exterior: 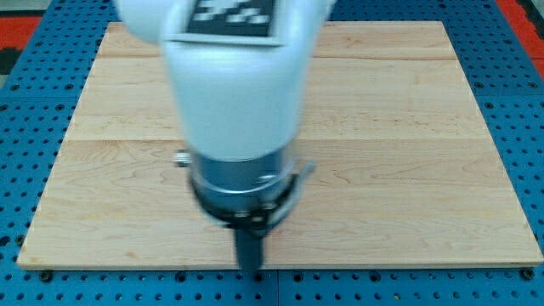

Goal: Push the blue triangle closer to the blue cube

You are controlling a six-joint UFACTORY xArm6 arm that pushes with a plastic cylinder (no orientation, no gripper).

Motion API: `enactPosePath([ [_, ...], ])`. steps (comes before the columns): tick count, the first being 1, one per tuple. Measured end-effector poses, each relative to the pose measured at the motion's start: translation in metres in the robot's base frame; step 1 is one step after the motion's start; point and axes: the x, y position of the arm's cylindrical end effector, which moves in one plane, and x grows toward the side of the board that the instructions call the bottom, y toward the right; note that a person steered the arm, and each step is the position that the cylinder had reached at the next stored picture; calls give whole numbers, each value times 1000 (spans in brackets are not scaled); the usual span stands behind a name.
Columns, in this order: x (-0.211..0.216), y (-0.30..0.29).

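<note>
The white arm (pixel 234 85) fills the middle of the view, blurred, over the wooden board (pixel 408 153) that lies on a blue pegboard table (pixel 518 51). My tip (pixel 250 269) sits at the board's bottom edge, near its middle, touching nothing visible. No blue triangle or blue cube shows anywhere; whether the arm hides them cannot be told.

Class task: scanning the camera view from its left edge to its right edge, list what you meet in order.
Blue pegboard → wooden board → white arm with my tip → wooden board again → blue pegboard. No blocks show.
</note>
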Motion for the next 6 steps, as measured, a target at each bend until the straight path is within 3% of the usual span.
enactPosePath([
  [1,-43,-46],
  [3,-93,23],
  [6,-101,-63],
])
